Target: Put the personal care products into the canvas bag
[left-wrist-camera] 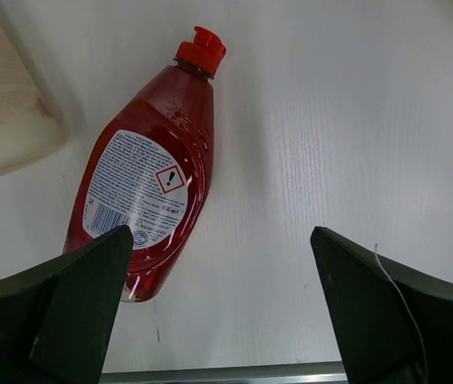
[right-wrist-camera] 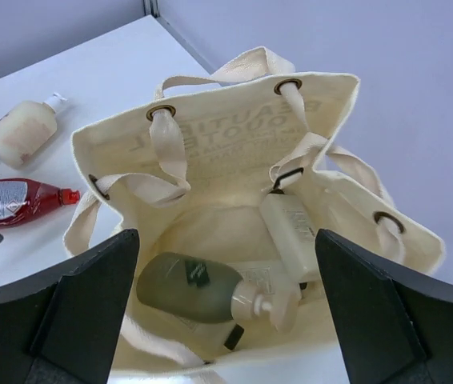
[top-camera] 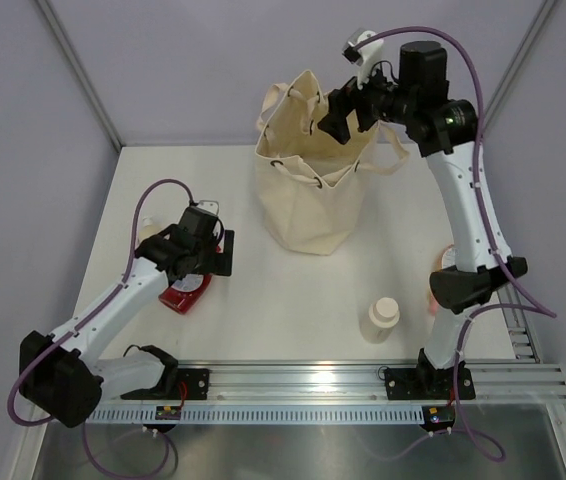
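Note:
The canvas bag (top-camera: 308,170) stands open at the back centre. In the right wrist view, the bag (right-wrist-camera: 234,136) holds a grey-green bottle (right-wrist-camera: 190,286) and a white rectangular bottle (right-wrist-camera: 290,232). My right gripper (top-camera: 335,118) hovers over its mouth, open and empty (right-wrist-camera: 226,272). A red flat bottle (left-wrist-camera: 150,180) lies on the table at the left (top-camera: 185,292). My left gripper (top-camera: 201,272) is open just above it, with the bottle's base by the left finger (left-wrist-camera: 74,296). A beige pump bottle (right-wrist-camera: 25,132) lies beside it. A cream squat bottle (top-camera: 381,319) stands front right.
A clear bottle with pink (top-camera: 433,290) shows partly behind the right arm's lower link. A metal rail (top-camera: 363,380) runs along the near edge. Grey walls enclose the white table (top-camera: 263,300) on three sides.

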